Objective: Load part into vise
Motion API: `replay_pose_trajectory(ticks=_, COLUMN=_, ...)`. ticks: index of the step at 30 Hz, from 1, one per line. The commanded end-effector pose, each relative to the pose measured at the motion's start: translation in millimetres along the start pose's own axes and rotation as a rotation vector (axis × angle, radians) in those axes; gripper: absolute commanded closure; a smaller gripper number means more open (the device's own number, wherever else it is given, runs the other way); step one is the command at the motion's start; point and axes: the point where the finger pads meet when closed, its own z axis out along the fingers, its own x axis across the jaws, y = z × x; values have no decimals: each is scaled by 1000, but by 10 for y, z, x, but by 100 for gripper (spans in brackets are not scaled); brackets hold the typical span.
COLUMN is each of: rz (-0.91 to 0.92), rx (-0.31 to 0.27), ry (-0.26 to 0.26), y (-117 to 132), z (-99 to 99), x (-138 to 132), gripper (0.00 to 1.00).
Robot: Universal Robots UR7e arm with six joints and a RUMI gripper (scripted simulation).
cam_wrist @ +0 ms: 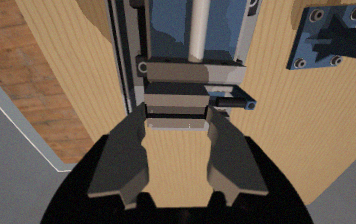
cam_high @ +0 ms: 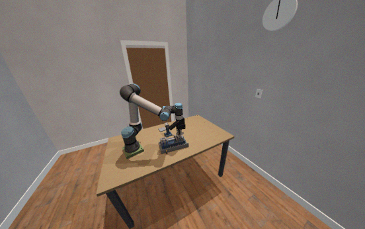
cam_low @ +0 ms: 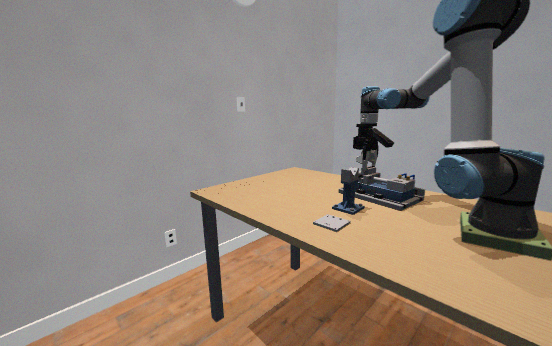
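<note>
My gripper points straight down over the vise and is shut on the grey part, gripping its two ends. In the wrist view the part lies crosswise, just in front of the grey jaw on the cylinder's pale rod. The work stop, a short dark rod with a blue tip, sits just beyond the part's right end. I cannot tell whether the part touches the bars, and the fixed jaw is largely hidden under it.
The blue V-block stands beside the vise. The bare grey infeed plate lies on the wooden table in front of it. The arm's green base is at the right.
</note>
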Motion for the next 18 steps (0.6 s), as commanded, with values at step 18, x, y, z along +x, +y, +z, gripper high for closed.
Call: replay_pose_trajectory(ticks=18, rz=0, rx=-2, ry=-1, y=4, z=49, x=-2, gripper=100)
